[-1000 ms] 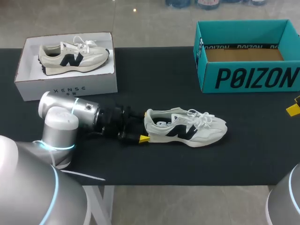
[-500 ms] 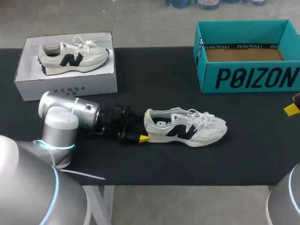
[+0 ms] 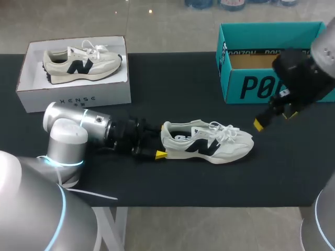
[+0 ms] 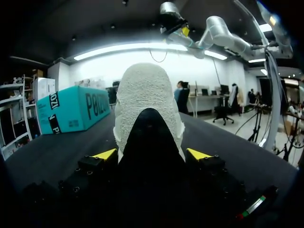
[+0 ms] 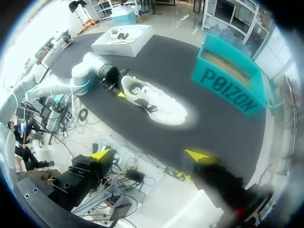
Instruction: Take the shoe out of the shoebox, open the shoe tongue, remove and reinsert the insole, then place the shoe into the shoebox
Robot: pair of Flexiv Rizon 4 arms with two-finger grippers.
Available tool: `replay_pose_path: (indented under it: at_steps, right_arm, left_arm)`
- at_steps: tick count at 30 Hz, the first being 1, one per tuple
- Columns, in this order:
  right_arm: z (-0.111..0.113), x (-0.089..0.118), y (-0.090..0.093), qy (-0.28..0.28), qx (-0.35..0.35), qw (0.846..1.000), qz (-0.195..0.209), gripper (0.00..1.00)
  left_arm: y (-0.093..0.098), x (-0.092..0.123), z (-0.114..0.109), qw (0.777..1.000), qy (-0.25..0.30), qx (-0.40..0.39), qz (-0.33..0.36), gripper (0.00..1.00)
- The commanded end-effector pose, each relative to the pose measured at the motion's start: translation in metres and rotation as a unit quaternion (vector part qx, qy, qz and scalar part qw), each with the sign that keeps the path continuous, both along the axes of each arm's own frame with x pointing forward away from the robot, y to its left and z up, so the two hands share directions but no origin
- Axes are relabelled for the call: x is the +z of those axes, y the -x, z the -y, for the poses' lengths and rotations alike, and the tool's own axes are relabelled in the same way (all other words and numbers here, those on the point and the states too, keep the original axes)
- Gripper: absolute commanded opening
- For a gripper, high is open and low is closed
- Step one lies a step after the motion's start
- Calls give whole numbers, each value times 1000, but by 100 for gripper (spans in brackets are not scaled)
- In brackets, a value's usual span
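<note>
Shoe [image 3: 209, 144] sits upright on its sole on the black table [image 3: 157, 89], around mid-table and nearer the front edge, toe toward the right edge, heel toward the left, laces loose on top. L gripper [image 4: 152, 154] lies low at the heel, arm coming in from the front-left corner. In the left wrist view the heel fills the gap btwn the yellow tips w/ both fingers pressed on its sides, so it's clamped on the shoe. R gripper [image 3: 274, 119] hangs above the table toward the right edge, btwn the shoe's toe and the teal shoebox [image 3: 246, 86], touching neither. Its fingers are spread wide w/ nothing btwn them. The shoebox stands open at the back-right corner, brown floor showing inside, R arm partly covering its front wall. White box [image 3: 73, 97] at the back-left corner holds a second shoe [image 3: 81, 64], lying w/ toe toward the right edge. In the right wrist view the shoe is well ahead of the R gripper, teal shoebox beyond it.
</note>
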State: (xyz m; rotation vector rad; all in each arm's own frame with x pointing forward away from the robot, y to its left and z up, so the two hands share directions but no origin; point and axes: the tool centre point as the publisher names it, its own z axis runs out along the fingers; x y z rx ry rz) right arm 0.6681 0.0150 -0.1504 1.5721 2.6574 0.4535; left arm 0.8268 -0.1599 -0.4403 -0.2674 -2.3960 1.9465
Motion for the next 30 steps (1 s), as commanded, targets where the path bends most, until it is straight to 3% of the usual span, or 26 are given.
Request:
replay_pose_path:
  at_steps: [1,5,7,9,26,30]
  right_arm:
    - [-67,-21,-43,87,-13,995,-41,100]
    - [-94,-38,-66,99,-23,993,-58,100]
    - [-103,-47,-78,78,-24,994,-79,100]
    - [-113,-54,-89,82,20,994,-71,100]
    - [-113,-54,-89,82,20,994,-71,100]
    - [-116,-68,-102,102,-64,989,-84,100]
  left_arm:
    - [-3,-7,2,1000,1,0,0,0]
    - [-3,-7,2,1000,1,0,0,0]
    - [-3,-7,2,1000,1,0,0,0]
    - [-3,-7,2,1000,1,0,0,0]
    - [-3,-7,2,1000,1,0,0,0]
    - [-3,-7,2,1000,1,0,0,0]
